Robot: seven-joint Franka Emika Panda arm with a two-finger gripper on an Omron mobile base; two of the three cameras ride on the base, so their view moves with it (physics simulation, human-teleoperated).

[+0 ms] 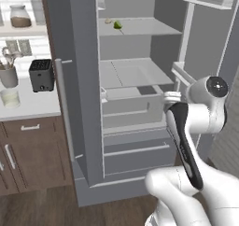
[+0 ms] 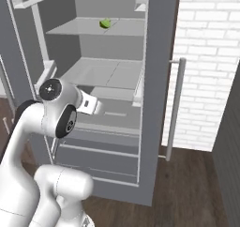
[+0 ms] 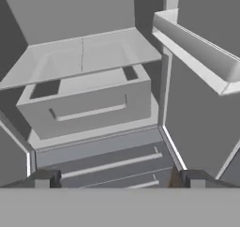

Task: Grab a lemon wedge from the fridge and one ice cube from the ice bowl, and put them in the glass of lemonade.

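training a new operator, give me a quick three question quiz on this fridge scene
1. True or false: the tall grey two-door fridge stands open.
2. The tiny yellow-green lemon wedge lies: A) upper shelf B) inner drawer C) floor
3. What state are the jaws of the white arm's two-finger gripper in?

Key: 1 true. 2 A. 3 open, holding nothing.

Fridge (image 1: 88,103) top beyond frame edge
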